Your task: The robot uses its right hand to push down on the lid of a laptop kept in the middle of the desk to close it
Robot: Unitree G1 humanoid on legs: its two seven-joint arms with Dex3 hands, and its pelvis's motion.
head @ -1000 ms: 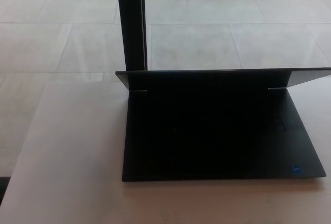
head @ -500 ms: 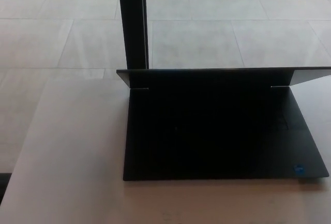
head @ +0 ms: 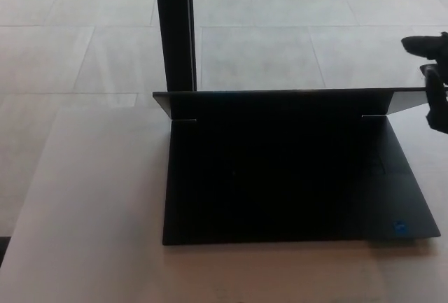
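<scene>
Newly arrived at the right edge since half a second ago: right hand [head: 432, 72], black, only partly inside the picture, level with the far right corner of the lid [head: 280, 103]. Spread, two fingers standing apart, the rest cut off by the border. No contact with the lid visible yet; apparently just beside its corner. Left hand nowhere in sight.

Nearest, pale desk [head: 91, 233], bare along the front. On it, about mid-desk, laptop [head: 280, 184], dark, base lying flat, small blue sticker [head: 400, 229] at the near right corner. Lid open, standing up from the hinge at the back and leaning forward over the base, top edge a thin line. Beyond, black post [head: 175, 30] rising behind the left end of the lid, then tiled floor [head: 315, 37].

Judging by this: approach only just begun, closing not started. Next, probably over the top edge from behind, then a press forward and down.
</scene>
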